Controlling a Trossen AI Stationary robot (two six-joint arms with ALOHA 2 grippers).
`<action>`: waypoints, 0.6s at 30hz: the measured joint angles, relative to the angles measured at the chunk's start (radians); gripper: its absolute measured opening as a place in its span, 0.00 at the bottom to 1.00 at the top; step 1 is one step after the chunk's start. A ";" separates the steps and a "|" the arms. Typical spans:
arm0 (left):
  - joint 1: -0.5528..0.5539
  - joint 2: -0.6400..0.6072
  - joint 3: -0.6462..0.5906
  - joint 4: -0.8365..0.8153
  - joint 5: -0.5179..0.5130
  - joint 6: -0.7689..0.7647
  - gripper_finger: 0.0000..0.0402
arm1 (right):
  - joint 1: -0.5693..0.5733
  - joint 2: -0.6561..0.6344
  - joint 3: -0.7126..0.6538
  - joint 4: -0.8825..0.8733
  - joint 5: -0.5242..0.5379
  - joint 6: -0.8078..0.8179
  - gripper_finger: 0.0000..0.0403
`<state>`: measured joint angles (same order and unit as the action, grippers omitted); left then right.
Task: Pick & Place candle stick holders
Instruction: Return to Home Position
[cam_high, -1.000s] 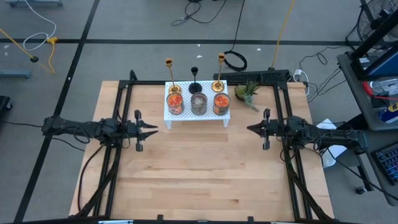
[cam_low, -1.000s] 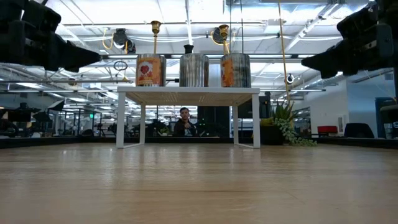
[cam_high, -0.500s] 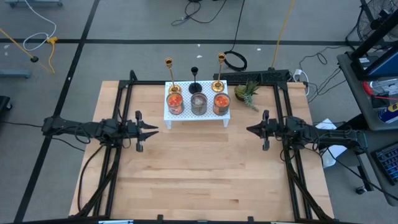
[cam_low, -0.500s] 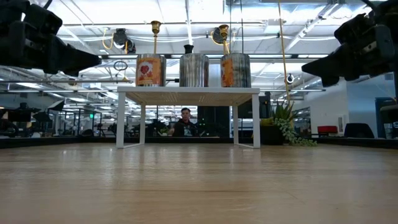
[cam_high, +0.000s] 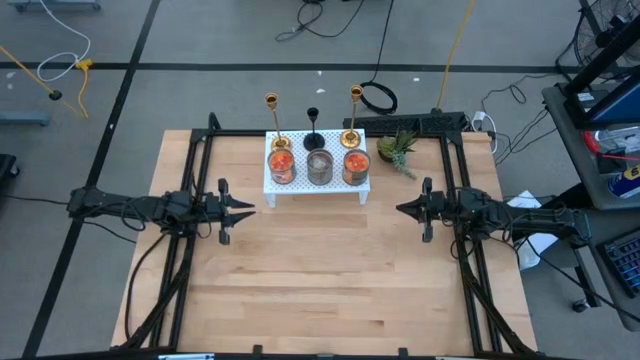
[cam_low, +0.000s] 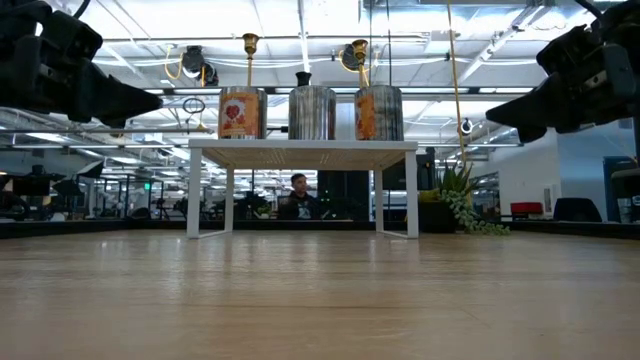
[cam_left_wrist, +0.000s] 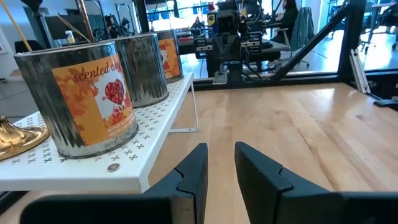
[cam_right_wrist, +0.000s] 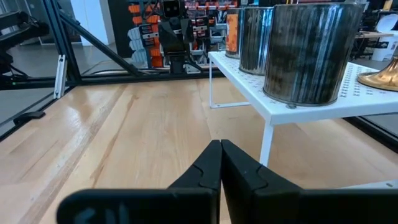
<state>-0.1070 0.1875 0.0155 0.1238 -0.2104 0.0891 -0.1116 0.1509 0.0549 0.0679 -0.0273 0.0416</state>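
Observation:
Two brass-gold candlesticks and a shorter black one stand upright on their round bases along the far edge of a white perforated shelf. In the low view their tops show behind the tins. My left gripper hovers left of the shelf, narrowly open and empty. My right gripper hovers right of the shelf, shut and empty. Both point at each other, above the table.
Three metal candle tins stand in a row on the shelf in front of the candlesticks. A small potted plant stands on the table to the right of the shelf. A person sits in the room beyond the table.
My right gripper has come down a little, staying shut. Nothing else has moved.

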 joint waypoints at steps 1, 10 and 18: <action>0.000 0.000 0.000 0.000 0.000 -0.003 0.22 | 0.000 0.000 0.000 0.003 0.000 0.000 0.00; 0.000 0.000 0.001 0.000 0.000 0.009 0.22 | 0.000 0.000 -0.001 0.026 0.000 0.000 0.00; 0.000 0.000 0.001 0.000 0.000 0.010 0.22 | 0.000 0.000 -0.001 0.026 0.000 0.000 0.00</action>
<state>-0.1072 0.1875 0.0162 0.1238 -0.2106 0.0990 -0.1116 0.1509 0.0544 0.0937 -0.0273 0.0411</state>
